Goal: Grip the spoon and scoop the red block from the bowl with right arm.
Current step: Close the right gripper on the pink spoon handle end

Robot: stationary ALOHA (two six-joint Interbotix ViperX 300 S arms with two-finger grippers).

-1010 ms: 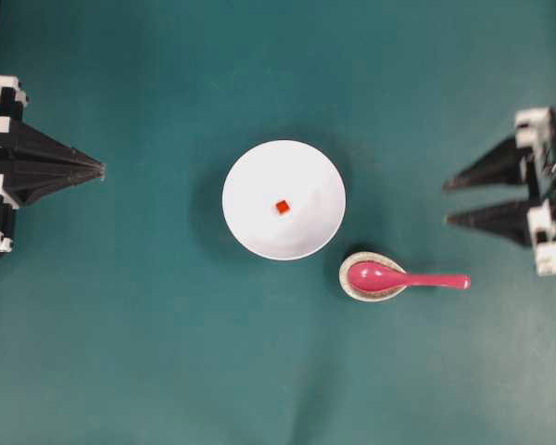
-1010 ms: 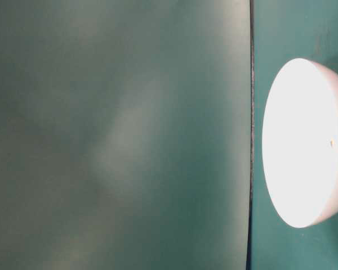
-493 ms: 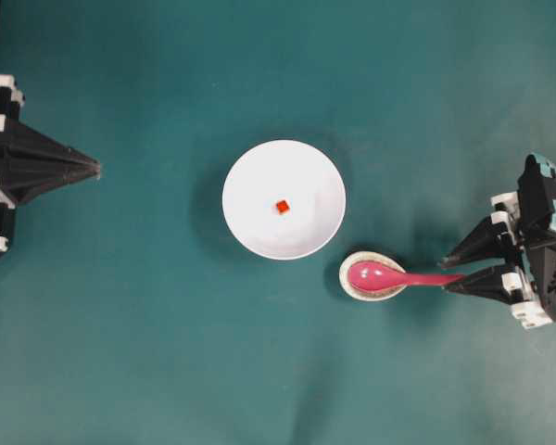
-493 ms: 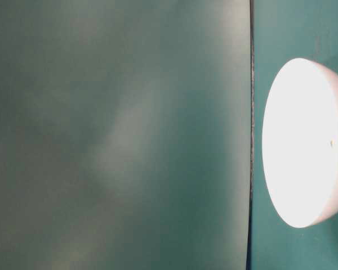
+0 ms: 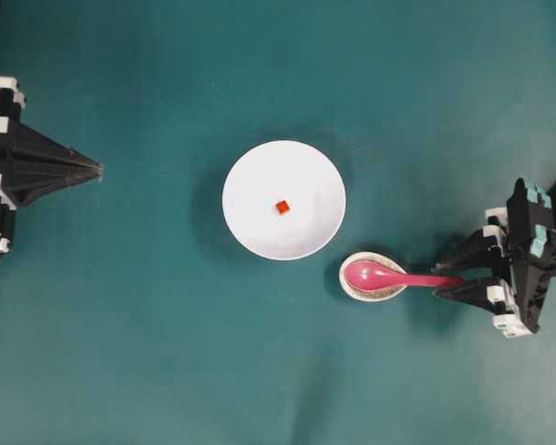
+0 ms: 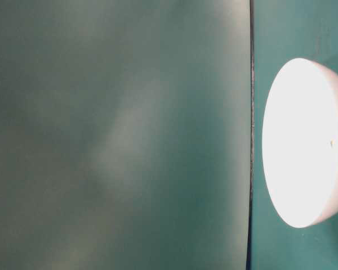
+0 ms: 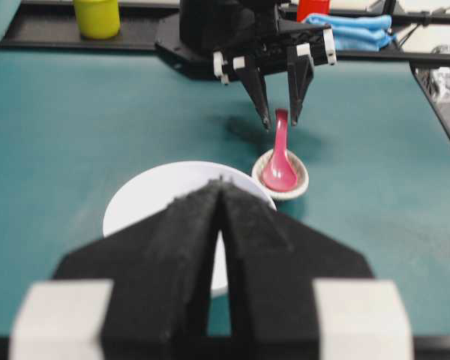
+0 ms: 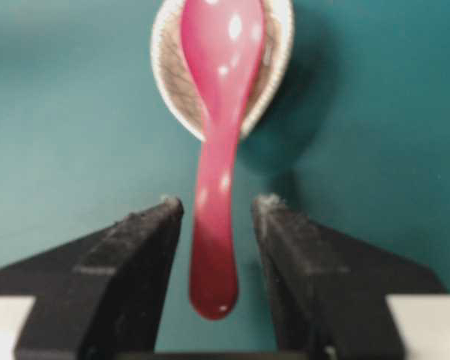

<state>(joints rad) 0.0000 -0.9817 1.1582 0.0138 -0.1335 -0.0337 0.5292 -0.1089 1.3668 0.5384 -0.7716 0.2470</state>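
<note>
Right gripper (image 8: 217, 214): jaws wide apart, one finger on each side of the handle end of the spoon (image 8: 219, 142), with a visible gap on both sides. Nothing is gripped yet. In the left wrist view both fingertips sit beside the handle end, one on each side.

Change over the last second: the right gripper (image 5: 452, 275) was higher above the table and further up the overhead view; it now brackets the handle end of the spoon (image 5: 398, 276). The jaw spread has stayed about the same. Judged effect: approach and alignment appear done, and the step in hand is to close on the handle. The wide opening leaves margin, but the glossy handle may slip or pivot under an uneven squeeze.

Spoon position: scoop resting in the small speckled dish (image 5: 372, 277), handle projecting off its rim toward the right gripper. The dish sits just beside the bowl (image 5: 259, 227), at its lower right. The red block (image 5: 282, 207) lies near the centre of the bowl, untouched.

Left gripper (image 5: 94, 170): well to the left of the bowl, jaws drawn together, holding nothing.

Limits of view: whether the handle end rests on the table or stands clear of it cannot be determined. The table-level view shows only an overexposed, cropped part of the bowl (image 6: 304, 143); spoon and grippers are absent there
</note>
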